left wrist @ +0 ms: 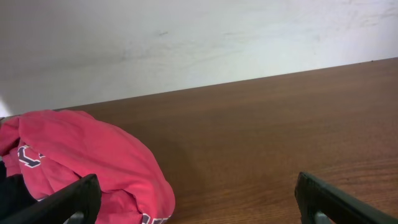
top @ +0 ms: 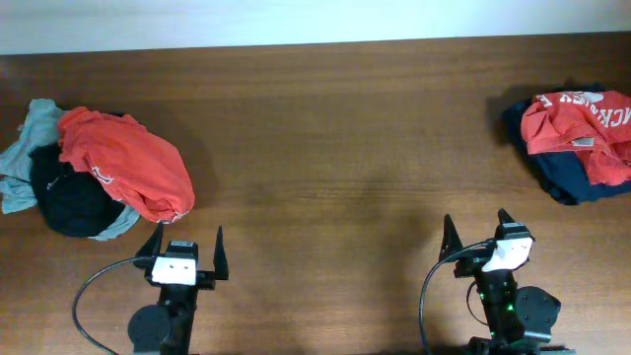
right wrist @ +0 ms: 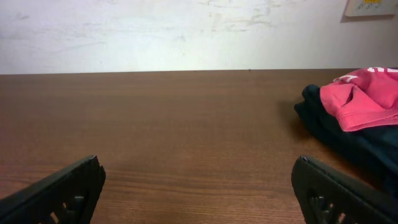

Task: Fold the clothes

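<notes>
A heap of clothes lies at the table's left: an orange-red garment (top: pixel 128 163) on top of a black one (top: pixel 69 202) and a grey-green one (top: pixel 35 133). The red one also shows in the left wrist view (left wrist: pixel 81 162). At the right edge lies an orange-red T-shirt with white lettering (top: pixel 577 123) on a navy garment (top: pixel 567 182), also seen in the right wrist view (right wrist: pixel 364 99). My left gripper (top: pixel 184 242) is open and empty, just in front of the left heap. My right gripper (top: pixel 476 229) is open and empty, well left of the right pile.
The brown wooden table (top: pixel 335 148) runs to a white wall at the back. Black cables loop beside each arm base near the front edge (top: pixel 89 306).
</notes>
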